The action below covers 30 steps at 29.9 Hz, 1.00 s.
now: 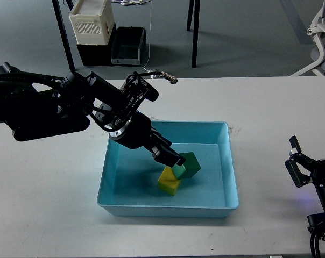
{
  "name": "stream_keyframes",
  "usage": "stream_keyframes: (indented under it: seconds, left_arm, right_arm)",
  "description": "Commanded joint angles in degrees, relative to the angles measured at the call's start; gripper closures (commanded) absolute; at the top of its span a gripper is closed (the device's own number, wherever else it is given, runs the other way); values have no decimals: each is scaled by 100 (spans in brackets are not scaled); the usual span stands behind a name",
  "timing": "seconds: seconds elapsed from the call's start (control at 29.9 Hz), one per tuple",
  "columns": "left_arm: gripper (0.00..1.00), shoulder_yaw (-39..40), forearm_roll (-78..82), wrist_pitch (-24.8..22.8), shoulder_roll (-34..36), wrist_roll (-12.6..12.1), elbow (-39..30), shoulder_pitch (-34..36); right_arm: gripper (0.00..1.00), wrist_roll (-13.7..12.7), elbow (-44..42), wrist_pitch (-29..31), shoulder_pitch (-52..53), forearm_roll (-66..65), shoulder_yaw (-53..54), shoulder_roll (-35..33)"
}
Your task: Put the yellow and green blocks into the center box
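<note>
Inside the blue tray (219,161), left claw (170,157) is at green block (187,165), which touches yellow block (169,181) near front wall. Right claw (301,162) spread, at surface (44,193) right edge.

A yellow block (169,181) and a dark green block (188,165) are seen in a light blue tray (114,194) on a white table (44,204), beneath black arms.

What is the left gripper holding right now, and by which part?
Cannot tell for sure: the left gripper has its fingers at the green block's upper left edge, inside the blue tray; whether they clamp it is unclear.
</note>
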<state>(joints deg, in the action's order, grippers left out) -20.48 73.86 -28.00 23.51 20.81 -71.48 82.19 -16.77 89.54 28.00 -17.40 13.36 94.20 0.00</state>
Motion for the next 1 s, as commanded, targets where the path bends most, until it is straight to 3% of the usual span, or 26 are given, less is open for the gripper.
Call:
stream_keyframes:
  seconds: [0.0, 0.17, 0.37, 0.57, 0.74, 0.97]
  left_arm:
    - [18, 27, -12, 0, -4, 20, 20, -63]
    - [15, 272, -476, 0, -13, 11, 406, -10]
    - [15, 1246, -758, 0, -39, -7, 661, -167]
    - [15, 3275, -1610, 0, -391, -50, 1285, -1133]
    - [12, 5086, -2277, 0, -881, -50, 1294, -1986]
    - [6, 6915, -3333, 0, -1533, -50, 1277, -2742]
  right_arm:
    - [0, 7, -7, 0, 0, 0, -16, 0]
    - [0, 7, -7, 0, 0, 0, 10, 0]
    - [0, 7, 11, 0, 44, 0, 45, 0]
    - [0, 15, 20, 0, 79, 0, 115, 0]
    - [0, 7, 28, 0, 97, 0, 212, 0]
    - [0, 15, 28, 0, 158, 0, 318, 0]
